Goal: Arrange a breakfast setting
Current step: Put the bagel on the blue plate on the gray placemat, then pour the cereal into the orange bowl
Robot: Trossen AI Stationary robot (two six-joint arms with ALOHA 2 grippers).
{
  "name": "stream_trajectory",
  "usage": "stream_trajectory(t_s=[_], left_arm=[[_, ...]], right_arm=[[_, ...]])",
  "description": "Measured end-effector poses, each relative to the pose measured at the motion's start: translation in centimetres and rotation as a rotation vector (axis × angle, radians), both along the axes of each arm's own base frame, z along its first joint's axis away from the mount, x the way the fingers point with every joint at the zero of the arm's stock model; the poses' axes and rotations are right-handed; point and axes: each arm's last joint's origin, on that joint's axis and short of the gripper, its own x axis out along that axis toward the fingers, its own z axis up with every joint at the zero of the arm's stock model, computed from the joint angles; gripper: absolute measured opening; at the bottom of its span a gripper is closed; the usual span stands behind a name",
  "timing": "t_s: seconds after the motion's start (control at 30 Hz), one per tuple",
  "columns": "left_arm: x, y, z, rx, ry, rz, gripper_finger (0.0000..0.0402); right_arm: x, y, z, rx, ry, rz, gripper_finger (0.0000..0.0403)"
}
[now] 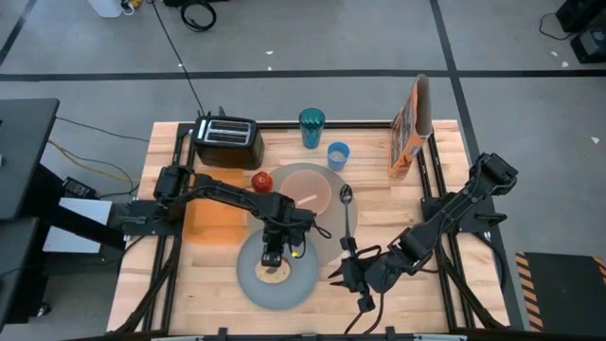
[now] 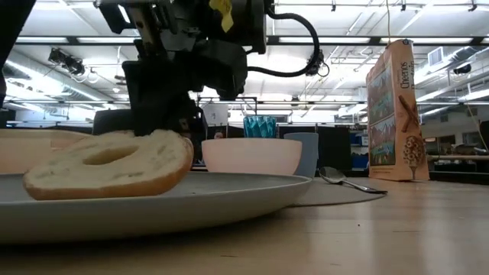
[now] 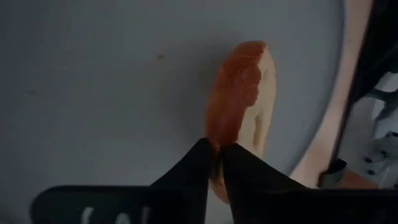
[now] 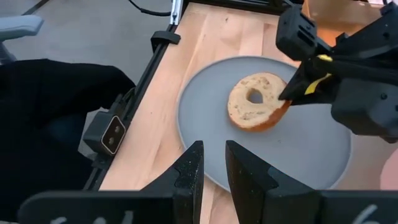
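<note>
A bagel (image 1: 276, 275) sits on the smaller grey plate (image 1: 248, 284) at the table's near middle. My left gripper (image 1: 275, 254) is shut on the bagel, just beyond it. My right gripper (image 1: 343, 277) hovers open and empty to the right of the plate, its fingers a narrow gap apart (image 4: 213, 149). Farther back, the pink bowl (image 1: 308, 194) stands on the large grey mat (image 1: 329, 224), and the metal spoon (image 1: 347, 213) lies along its right side. The red apple (image 1: 262, 180), light-blue cup (image 1: 338, 154) and orange cereal box (image 1: 412, 128) stand beyond. My left gripper pinches the bagel's rim (image 3: 231, 134) between its two fingers, one on the brown crust side and one on the pale cut side. The fingers (image 4: 292, 92) slant down from the table's far side. The bagel (image 2: 107, 162) is tilted, its lower edge on the plate (image 2: 229, 195).
A black toaster (image 1: 227, 140) and a teal glass (image 1: 311, 126) stand at the far edge. An orange flat board (image 1: 213, 223) lies left of the mat. Bare wood shows right of the spoon and along the near edge. Black rails (image 4: 163, 37) frame the table.
</note>
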Motion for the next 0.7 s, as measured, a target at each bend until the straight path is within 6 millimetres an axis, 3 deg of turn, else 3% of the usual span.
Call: stream_trajectory(t_s=[0.2,0.37,0.53,0.7], left_arm=[[-0.1,0.5,-0.1,0.112,-0.006,-0.013,0.0104],[-0.9,1.7,0.4,0.137,0.071,0.021,0.0115],[-2.7,2.4,3.6,0.141,0.101,0.083,0.0111],[-4.2,2.0,8.6,0.180,-0.114,0.131,0.0110]], right_arm=[[0.0,0.0,0.0,-0.008,-0.003,0.005,0.0074],[0.1,-0.1,0.0,-0.040,-0.010,0.026,0.0074],[0.2,-0.2,0.0,-0.052,-0.013,0.027,0.0074],[0.5,-0.7,0.0,-0.029,-0.010,-0.012,0.0074]])
